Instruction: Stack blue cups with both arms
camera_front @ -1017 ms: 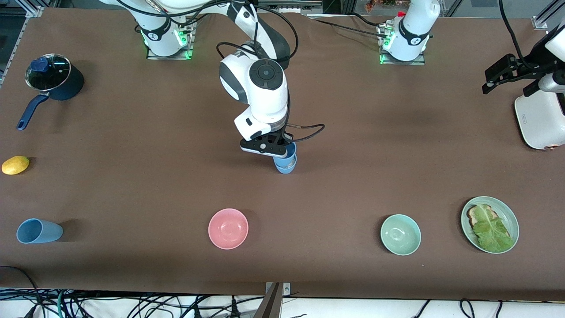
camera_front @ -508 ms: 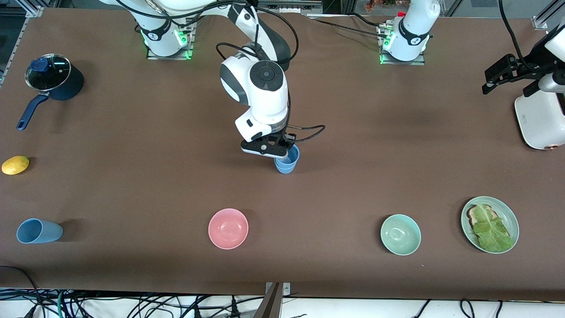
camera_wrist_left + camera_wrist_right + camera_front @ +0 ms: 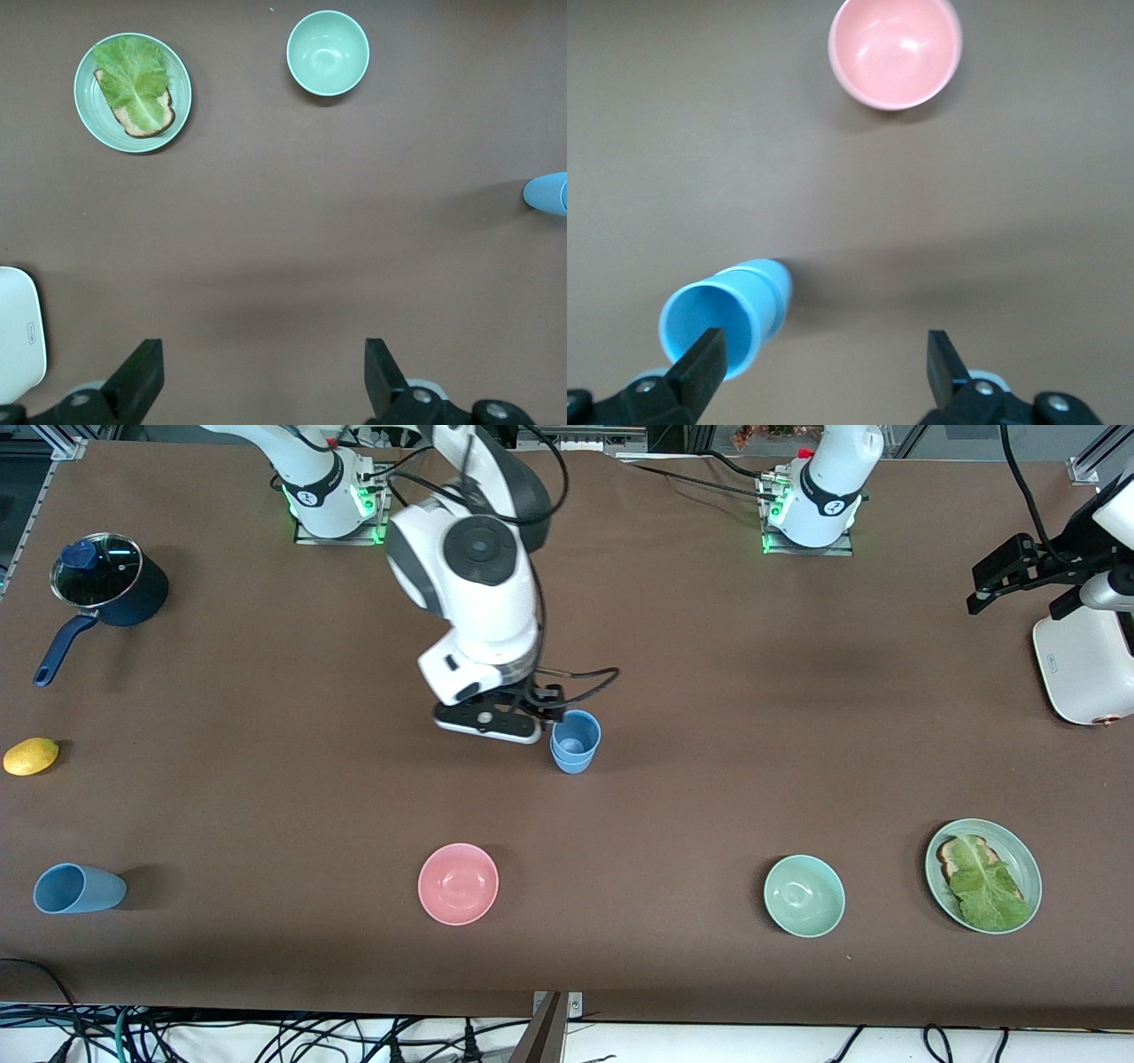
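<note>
Two blue cups [image 3: 575,744] stand nested upright at the middle of the table; they also show in the right wrist view [image 3: 731,310]. My right gripper [image 3: 494,724] is open and empty just beside the stack, toward the right arm's end; in its wrist view [image 3: 824,363] one finger is next to the cup rim. A third blue cup [image 3: 78,888] lies on its side near the front edge at the right arm's end. My left gripper [image 3: 988,583] waits open and empty in the air beside the toaster; its wrist view [image 3: 261,376] shows bare table between the fingers.
A pink bowl [image 3: 458,883], a mint-green bowl [image 3: 803,895] and a plate with toast and lettuce [image 3: 983,875] sit along the front. A white toaster [image 3: 1085,669] stands at the left arm's end. A lidded blue pot [image 3: 108,584] and a lemon [image 3: 31,755] are at the right arm's end.
My right gripper was over the cups with the upper cup in it; it has let go, opened and moved sideways toward the right arm's end. The nested cups stay put. The left arm has not moved.
</note>
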`<action>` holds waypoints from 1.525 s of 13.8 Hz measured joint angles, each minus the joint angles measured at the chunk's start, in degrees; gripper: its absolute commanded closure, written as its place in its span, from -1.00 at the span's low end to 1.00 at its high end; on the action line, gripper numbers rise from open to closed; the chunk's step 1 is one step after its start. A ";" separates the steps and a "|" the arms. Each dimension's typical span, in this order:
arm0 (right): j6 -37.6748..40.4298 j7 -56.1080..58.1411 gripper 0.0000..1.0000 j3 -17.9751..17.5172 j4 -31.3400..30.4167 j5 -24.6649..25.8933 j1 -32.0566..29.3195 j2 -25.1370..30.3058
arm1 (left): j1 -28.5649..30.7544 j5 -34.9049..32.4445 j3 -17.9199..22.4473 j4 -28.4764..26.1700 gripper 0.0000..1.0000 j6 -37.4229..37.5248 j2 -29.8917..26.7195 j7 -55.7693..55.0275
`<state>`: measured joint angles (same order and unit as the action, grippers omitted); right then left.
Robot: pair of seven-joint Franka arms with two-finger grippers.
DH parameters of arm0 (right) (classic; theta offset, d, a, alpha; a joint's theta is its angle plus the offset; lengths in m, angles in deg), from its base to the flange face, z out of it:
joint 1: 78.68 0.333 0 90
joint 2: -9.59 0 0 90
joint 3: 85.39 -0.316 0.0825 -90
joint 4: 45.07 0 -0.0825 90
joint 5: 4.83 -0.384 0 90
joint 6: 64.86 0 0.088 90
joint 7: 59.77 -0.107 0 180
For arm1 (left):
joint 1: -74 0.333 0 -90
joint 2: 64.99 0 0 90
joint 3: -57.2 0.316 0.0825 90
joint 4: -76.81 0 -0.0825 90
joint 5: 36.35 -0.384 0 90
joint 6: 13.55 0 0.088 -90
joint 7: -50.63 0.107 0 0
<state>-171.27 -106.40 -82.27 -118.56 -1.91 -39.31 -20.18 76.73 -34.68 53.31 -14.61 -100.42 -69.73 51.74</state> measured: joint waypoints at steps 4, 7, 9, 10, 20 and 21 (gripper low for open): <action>10.62 18.04 -1.00 -0.03 -2.02 -2.02 -10.60 9.82 | -0.01 0.00 -0.02 0.00 -1.00 -0.04 0.00 0.00; 16.25 31.16 -1.00 -0.06 -6.78 -2.50 -19.56 18.43 | -0.01 0.00 -0.03 0.00 -1.00 -0.14 0.00 0.00; 18.56 37.99 -1.00 -0.08 -9.77 -2.64 -24.25 23.03 | -0.01 0.00 -0.03 0.00 -1.00 -0.20 0.00 0.00; 19.30 40.86 -1.00 -0.16 -10.88 -2.66 -26.15 24.73 | -0.01 0.00 -0.02 0.00 -1.00 -0.22 0.00 0.00; 20.15 49.44 -1.00 -3.77 -13.00 -2.66 -34.76 27.26 | -0.01 0.00 -0.03 0.00 -1.00 -0.25 0.00 0.00; 20.15 49.44 -1.00 -3.77 -13.00 -2.65 -34.79 27.24 | -0.01 0.00 -0.03 0.00 -1.00 -0.25 0.00 0.00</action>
<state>-151.12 -56.96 -86.05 -131.56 -4.56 -74.09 7.07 76.72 -34.68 53.28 -14.61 -100.67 -69.73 51.73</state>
